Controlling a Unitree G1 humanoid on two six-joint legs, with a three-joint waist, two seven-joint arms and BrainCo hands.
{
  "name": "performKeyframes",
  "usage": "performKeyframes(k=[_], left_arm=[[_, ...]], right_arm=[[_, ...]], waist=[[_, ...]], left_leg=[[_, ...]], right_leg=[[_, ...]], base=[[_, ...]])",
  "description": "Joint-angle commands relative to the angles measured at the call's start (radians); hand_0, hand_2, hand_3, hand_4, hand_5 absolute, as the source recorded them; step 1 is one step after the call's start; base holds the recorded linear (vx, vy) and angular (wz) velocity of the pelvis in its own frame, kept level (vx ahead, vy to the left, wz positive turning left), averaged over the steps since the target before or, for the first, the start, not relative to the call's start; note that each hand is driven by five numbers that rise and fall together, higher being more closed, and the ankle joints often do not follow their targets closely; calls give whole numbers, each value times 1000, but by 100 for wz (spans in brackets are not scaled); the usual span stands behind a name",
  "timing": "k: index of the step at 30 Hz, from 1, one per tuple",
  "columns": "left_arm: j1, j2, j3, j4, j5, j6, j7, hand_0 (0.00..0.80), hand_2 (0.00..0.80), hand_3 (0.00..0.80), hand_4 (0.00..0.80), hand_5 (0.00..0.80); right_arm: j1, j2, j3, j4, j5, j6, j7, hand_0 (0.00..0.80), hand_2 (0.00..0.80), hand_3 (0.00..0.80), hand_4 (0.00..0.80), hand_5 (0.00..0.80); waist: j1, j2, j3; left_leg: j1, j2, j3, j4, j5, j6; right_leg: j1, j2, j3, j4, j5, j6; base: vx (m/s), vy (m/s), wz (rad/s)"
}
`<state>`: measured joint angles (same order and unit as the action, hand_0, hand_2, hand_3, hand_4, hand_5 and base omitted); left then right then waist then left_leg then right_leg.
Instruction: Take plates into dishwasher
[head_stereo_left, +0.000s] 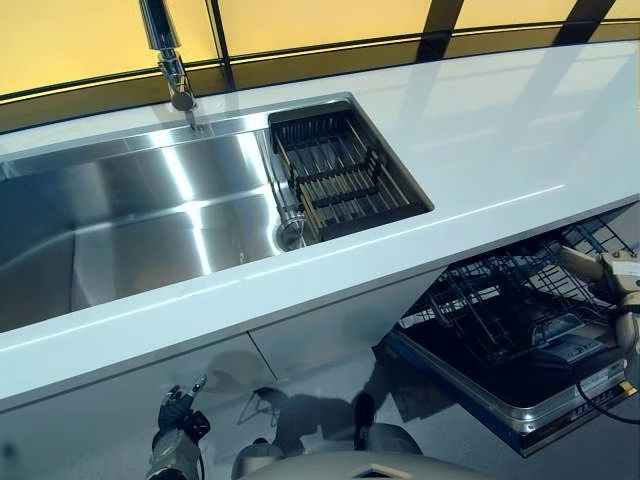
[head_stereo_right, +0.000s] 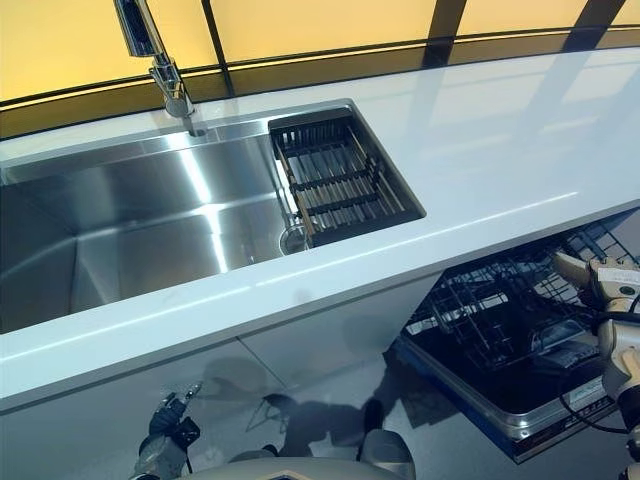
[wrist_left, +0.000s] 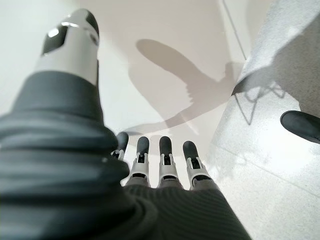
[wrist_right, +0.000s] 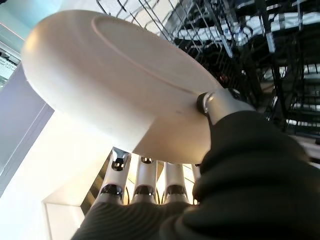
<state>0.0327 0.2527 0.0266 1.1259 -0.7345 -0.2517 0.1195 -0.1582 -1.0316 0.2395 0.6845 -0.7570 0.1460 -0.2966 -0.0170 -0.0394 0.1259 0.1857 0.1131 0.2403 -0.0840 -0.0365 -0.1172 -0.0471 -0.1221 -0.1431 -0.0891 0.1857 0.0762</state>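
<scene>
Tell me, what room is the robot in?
Most likely a kitchen: there's a steel sink with a tap, a white counter, and an open dishwasher with wire racks.

A white countertop (head_stereo_right: 480, 150) holds a steel sink (head_stereo_right: 140, 220) with a faucet (head_stereo_right: 160, 60) behind it and a dark drying rack (head_stereo_right: 340, 180) at its right end. Below the counter's right part, an open dishwasher (head_stereo_right: 500, 340) shows its wire rack (head_stereo_right: 490, 310). The left hand (head_stereo_right: 170, 425) hangs low by the cabinet front.

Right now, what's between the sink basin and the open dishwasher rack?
In the left eye view, the white countertop lies between the sink and the dishwasher rack below its front edge. That stretch of counter is bare; a dark drying basket sits in the sink's right end.
</scene>
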Motion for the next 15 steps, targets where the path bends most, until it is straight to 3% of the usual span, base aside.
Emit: performKeyframes(k=[1, 7, 15], left_arm=[[-46, 46, 29, -8, -25, -35, 9, 0, 0, 0, 0, 0], [-53, 40, 21, -23, -22, -41, 8, 0, 0, 0, 0, 0], [-69, 41, -4, -44, -14, -40, 23, 0, 0, 0, 0, 0]], right_arm=[[-66, -5, -20, 0, -54, 33, -29, 800, 800, 800, 800, 800], [-83, 25, 16, 1, -93, 14, -32, 800, 800, 800, 800, 800], [-212, 104, 142, 130, -86, 44, -30, 800, 800, 800, 800, 800]], waist=[[-22, -65, -18], [-16, -65, -16], [20, -55, -11]], left_leg=[[-12, -25, -2, 28, -40, 82], [-13, -26, -2, 32, -42, 84], [-13, -31, -18, 33, -40, 86]], right_leg=[[65, -63, 40, 2, -58, 86], [61, -63, 38, 2, -53, 89], [64, -70, 21, 2, -50, 89]], base=[[0, 0, 0], [0, 0, 0], [-4, -19, 0]])
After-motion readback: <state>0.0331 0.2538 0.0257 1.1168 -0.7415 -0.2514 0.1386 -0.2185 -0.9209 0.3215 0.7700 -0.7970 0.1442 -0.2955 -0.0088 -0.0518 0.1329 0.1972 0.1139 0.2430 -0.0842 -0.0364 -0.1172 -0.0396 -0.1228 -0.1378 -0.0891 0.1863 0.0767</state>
